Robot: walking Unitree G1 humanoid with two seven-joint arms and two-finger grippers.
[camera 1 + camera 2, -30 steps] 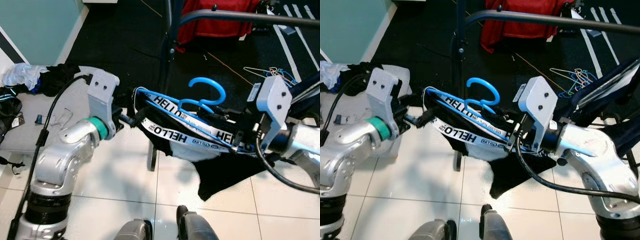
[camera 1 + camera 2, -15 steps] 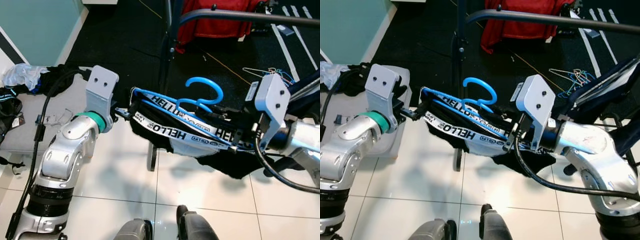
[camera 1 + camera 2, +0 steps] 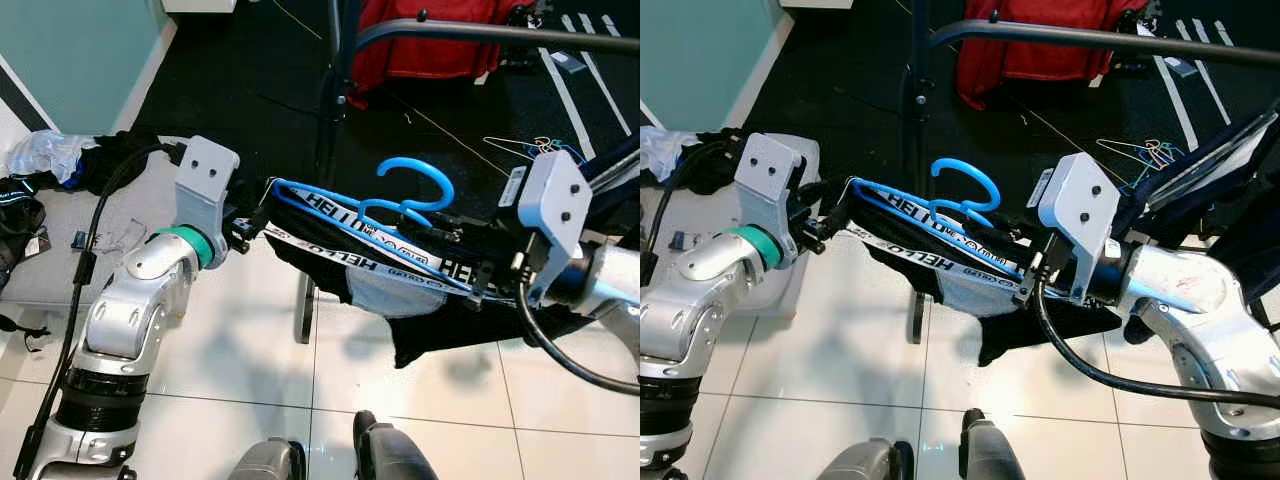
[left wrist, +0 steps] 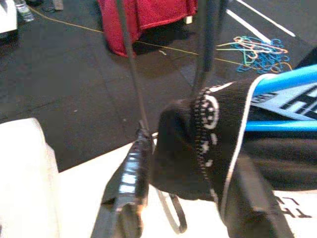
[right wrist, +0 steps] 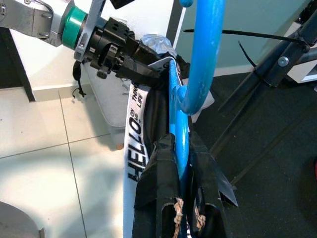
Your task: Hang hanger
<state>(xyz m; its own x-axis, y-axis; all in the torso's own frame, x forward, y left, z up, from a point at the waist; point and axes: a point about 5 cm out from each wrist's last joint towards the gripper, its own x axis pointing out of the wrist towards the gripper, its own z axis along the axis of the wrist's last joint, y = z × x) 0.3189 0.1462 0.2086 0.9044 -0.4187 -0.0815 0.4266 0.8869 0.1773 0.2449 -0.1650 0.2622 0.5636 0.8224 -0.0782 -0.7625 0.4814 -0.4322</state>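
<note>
I have the blue hanger (image 3: 410,195) slung between both arms, dressed in a black garment (image 3: 440,320) with a white HELLO strap (image 3: 925,255). The left gripper (image 3: 248,228) is at the left end of the garment, fingers spread apart with the fabric loosely between them, as the left wrist view shows. The right gripper (image 3: 1032,280) holds the right end; its fingers are in plain view, clamped on the hanger.

Since a second ago the load has risen slightly and stretched flatter, and the loose cloth below hangs clear of the floor tiles (image 3: 250,370). The hook now stands upright, pointing to the rail (image 3: 500,30), which lies farther off and higher.

I reckon the lift is under way; the hook is well apart from the rail, so I must raise and reach farther.
</note>
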